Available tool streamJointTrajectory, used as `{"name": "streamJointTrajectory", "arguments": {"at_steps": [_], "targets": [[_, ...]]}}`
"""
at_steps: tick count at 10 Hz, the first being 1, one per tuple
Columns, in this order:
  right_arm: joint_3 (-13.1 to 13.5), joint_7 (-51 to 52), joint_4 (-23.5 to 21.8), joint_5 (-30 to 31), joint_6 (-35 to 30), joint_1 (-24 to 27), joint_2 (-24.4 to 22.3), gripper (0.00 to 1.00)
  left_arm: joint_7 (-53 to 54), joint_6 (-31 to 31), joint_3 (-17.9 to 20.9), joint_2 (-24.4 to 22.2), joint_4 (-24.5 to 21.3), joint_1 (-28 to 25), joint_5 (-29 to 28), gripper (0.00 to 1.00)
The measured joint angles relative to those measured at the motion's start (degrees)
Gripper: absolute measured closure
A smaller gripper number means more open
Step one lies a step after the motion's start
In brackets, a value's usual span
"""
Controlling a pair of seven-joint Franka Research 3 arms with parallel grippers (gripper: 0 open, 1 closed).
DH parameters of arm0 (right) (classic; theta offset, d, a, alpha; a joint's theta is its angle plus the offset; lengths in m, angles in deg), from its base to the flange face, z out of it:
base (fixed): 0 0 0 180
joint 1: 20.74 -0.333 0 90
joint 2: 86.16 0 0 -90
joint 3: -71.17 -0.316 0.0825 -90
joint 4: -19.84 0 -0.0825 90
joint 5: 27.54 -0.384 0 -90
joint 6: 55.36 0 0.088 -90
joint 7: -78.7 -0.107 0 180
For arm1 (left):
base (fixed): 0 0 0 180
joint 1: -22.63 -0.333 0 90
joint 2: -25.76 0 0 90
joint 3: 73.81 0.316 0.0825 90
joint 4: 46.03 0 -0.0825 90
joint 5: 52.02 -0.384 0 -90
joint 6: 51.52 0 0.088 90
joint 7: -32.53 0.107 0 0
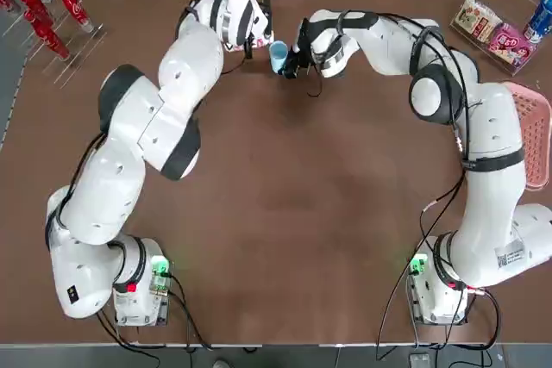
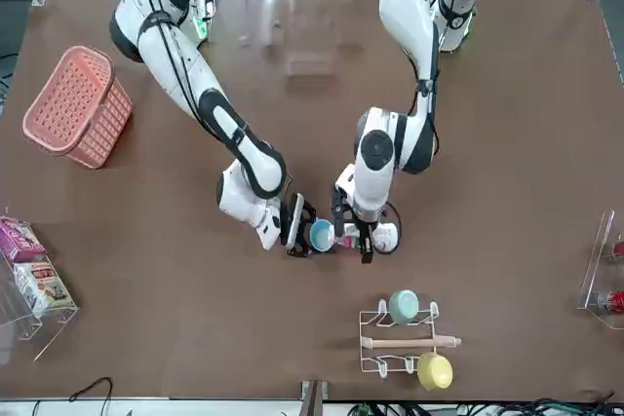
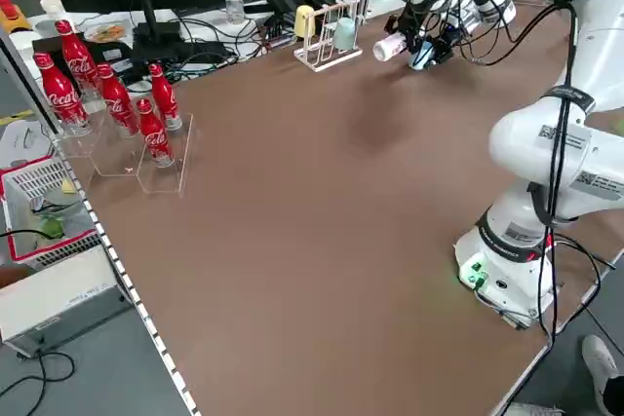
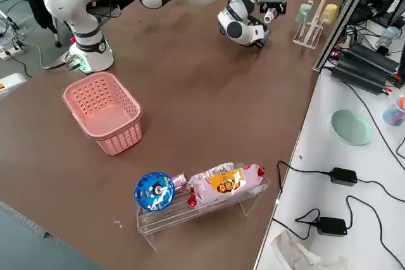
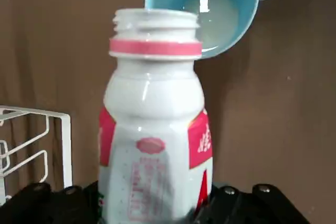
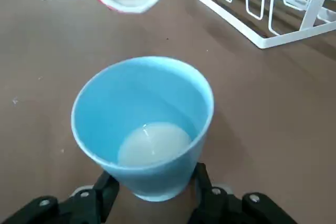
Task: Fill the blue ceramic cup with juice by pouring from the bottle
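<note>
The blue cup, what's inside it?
A little pale, milky liquid sits at the bottom of the blue cup. Nothing else shows inside; no part of its inside is covered.

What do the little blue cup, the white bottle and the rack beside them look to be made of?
The blue cup looks like glazed ceramic: thick rim, smooth glossy wall, though hard plastic is possible. The bottle looks like opaque white plastic: moulded neck threads, soft sheen, a printed red-pink label. The rack seems to be thin metal wire coated white, judging by its slim bent rods.
</note>
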Motion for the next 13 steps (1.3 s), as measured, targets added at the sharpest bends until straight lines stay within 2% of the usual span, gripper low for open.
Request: {"name": "streamJointTrajectory", "arguments": {"at_steps": [13], "targets": [[0.0, 0.0, 0.0, -0.1, 0.0, 0.4, 0.0, 0.37, -1.4, -1.8, 1.0, 0.0, 0.4, 1.1, -3.0, 0.56]]}}
